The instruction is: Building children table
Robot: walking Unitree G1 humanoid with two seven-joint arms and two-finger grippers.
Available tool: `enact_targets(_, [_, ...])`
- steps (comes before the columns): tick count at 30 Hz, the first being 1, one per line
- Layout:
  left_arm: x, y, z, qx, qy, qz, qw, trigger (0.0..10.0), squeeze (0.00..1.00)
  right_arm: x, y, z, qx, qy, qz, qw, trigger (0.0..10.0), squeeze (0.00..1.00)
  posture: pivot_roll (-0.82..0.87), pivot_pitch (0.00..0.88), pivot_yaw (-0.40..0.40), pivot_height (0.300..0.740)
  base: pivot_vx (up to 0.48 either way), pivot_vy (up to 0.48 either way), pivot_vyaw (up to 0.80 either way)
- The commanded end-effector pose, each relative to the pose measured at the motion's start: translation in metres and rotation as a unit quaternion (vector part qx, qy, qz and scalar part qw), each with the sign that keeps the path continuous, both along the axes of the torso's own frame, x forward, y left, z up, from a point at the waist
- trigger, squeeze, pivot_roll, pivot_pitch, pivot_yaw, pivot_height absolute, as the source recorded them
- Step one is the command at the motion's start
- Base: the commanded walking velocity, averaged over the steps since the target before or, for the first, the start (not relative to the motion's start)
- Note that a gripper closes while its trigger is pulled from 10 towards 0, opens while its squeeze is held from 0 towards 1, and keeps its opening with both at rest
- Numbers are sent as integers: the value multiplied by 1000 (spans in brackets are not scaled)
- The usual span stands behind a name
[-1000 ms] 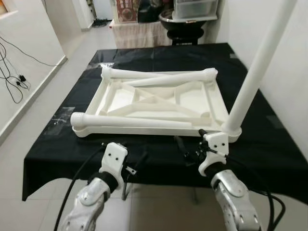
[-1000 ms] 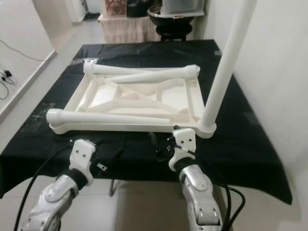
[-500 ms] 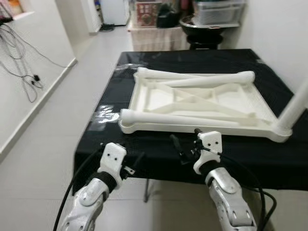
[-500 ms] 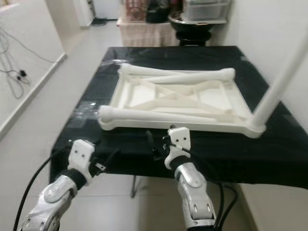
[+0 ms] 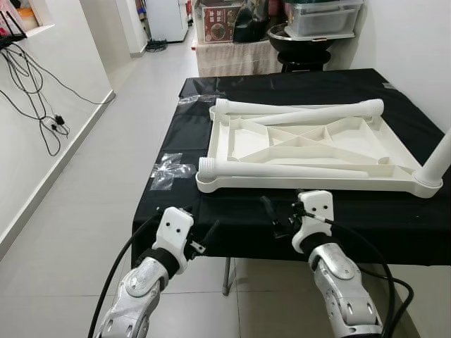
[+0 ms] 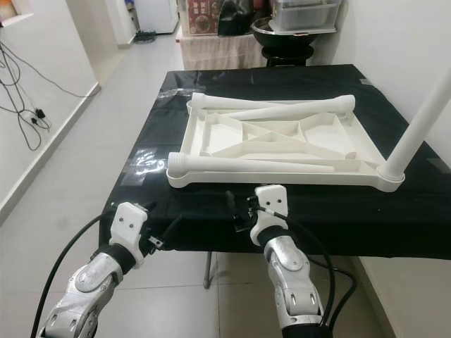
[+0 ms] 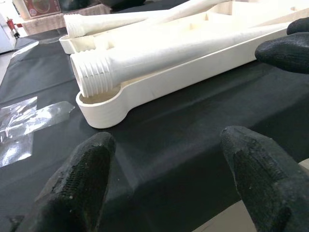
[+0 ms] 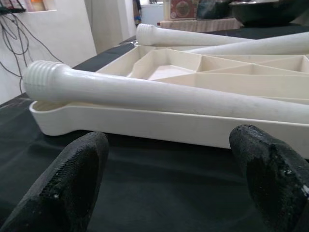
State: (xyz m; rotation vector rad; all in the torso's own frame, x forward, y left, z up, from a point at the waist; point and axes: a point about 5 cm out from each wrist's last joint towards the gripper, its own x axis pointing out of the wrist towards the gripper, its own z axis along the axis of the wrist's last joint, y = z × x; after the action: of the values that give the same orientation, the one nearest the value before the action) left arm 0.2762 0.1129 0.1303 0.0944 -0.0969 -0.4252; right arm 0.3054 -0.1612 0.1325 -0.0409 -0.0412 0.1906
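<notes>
A white plastic tabletop (image 5: 310, 148) lies upside down on the black-clothed table (image 5: 394, 218). One loose threaded leg (image 5: 282, 169) rests along its near edge, and two more legs (image 5: 296, 111) lie across its far side. A fourth leg (image 5: 438, 158) stands upright in the near right corner. Both grippers hover in front of the table's near edge, a little higher than the tabletop. My left gripper (image 7: 169, 169) is open, facing the near left corner and the threaded leg end (image 7: 96, 77). My right gripper (image 8: 169, 174) is open, facing the same leg (image 8: 145, 94). Neither holds anything.
Crossed strips of clear tape lie on the cloth left of the tabletop. Black cables (image 5: 35, 77) hang on the left wall. A low cabinet with boxes and a black bowl (image 5: 282, 35) stands beyond the table. Tiled floor (image 5: 84, 204) lies to the left.
The camera has moved: the table now sits further right and a little farther off, and more floor shows on the left. Both arms keep the same pose, open.
</notes>
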Motion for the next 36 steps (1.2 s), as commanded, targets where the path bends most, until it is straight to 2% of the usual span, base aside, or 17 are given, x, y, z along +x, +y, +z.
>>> enact_targets(1, [1, 3, -3, 5, 4, 3, 1000, 10000, 0, 1, 1, 0, 4, -2, 1, 1000, 10000, 0, -58, 60, 80, 740, 0, 0, 0])
enact_targets(4, [2, 5, -3, 3, 4, 1, 1000, 10000, 0, 3, 2, 0, 6, -2, 1, 1000, 10000, 0, -57, 58, 80, 740, 0, 0, 0])
enact_targets(8, [5, 8, 1, -4, 0, -3, 1000, 10000, 0, 7, 8, 3, 16, -5, 10, 1000, 10000, 0, -56, 54, 83, 740, 0, 0, -800])
enact_targets(12, [6, 11, 7, -5, -11, -9, 1000, 10000, 0, 12, 13, 9, 19, -13, 15, 1000, 10000, 0, -59, 66, 78, 740, 0, 0, 0])
enact_targets(17, [13, 16, 19, -10, -31, -4, 999, 10000, 0, 16, 10, 16, 30, -28, 10, 999, 10000, 0, -65, 50, 81, 740, 149, 0, -180])
enact_targets(18, [13, 14, 17, -7, -29, -9, 1000, 10000, 0, 16, 12, 16, 26, -32, 12, 999, 10000, 0, -66, 34, 97, 740, 255, 0, 0])
enact_targets(19, [11, 10, 14, -2, -24, -18, 1000, 10000, 0, 14, 16, 14, 25, -32, 18, 999, 10000, 0, -52, 54, 111, 740, 255, 0, 0])
enact_targets(23, [7, 6, 10, 15, -23, -31, 999, 10000, 0, 11, 15, 11, 32, -29, 11, 999, 10000, 0, -40, 54, 109, 740, 302, 0, 0])
enact_targets(25, [7, 9, 13, 13, -24, -32, 999, 10000, 0, 11, 15, 11, 46, -27, 15, 998, 10000, 0, -29, 54, 112, 740, 354, 0, -800])
enact_targets(30, [7, 7, 20, 15, -34, -41, 998, 10000, 0, 12, 15, 18, 46, -43, 26, 998, 10000, 0, -23, 64, 108, 740, 352, 0, -353])
enact_targets(32, [7, 3, 33, 19, -55, -57, 997, 10000, 0, 16, 13, 28, 40, -58, 24, 997, 10000, 0, -19, 66, 104, 740, 352, 0, 0])
enact_targets(33, [7, 3, 33, 19, -55, -57, 997, 10000, 0, 16, 13, 28, 40, -58, 24, 997, 10000, 0, -19, 66, 104, 740, 352, 0, 0])
enact_targets(34, [11, 2, 50, 29, -81, -74, 994, 10000, 0, 21, 13, 39, 37, -75, 25, 996, 10000, 0, -15, 61, 107, 740, 349, 0, 0])
enact_targets(36, [16, 4, 67, 42, -106, -87, 990, 10000, 0, 25, 13, 50, 34, -91, 26, 995, 10000, 0, -13, 58, 107, 740, 352, 0, 0])
